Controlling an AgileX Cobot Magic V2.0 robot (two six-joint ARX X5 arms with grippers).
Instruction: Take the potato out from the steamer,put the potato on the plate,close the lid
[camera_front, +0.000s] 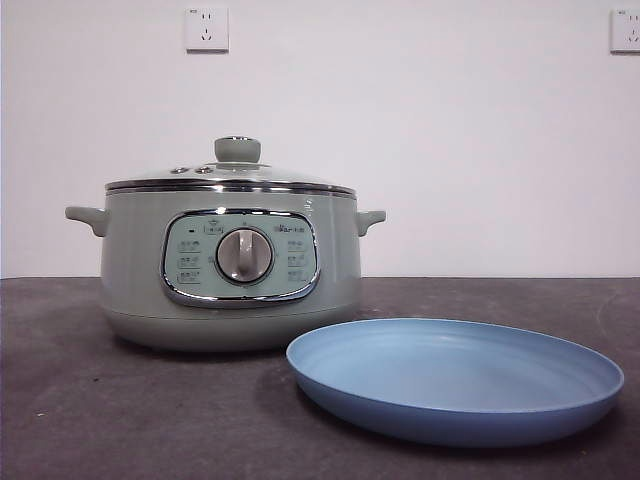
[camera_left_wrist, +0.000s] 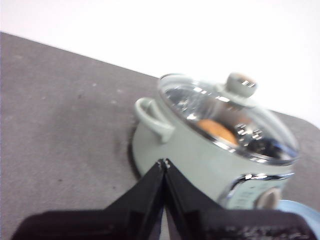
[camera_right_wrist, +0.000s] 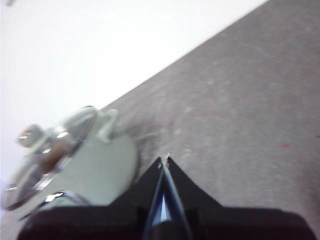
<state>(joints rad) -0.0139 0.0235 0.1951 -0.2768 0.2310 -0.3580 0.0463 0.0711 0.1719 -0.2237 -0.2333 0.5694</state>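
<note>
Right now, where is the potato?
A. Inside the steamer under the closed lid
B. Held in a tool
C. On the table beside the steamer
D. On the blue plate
A: the potato shows through the glass lid seated on the steamer; the plate is empty.

We see the front view evenly lit and sharp, soft shadow pooling under the plate (camera_front: 455, 380) on the bench (camera_front: 120, 420). Both wrist views are blurred and overexposed, the wall washed white; glare streaks the lid (camera_left_wrist: 230, 117).
</note>
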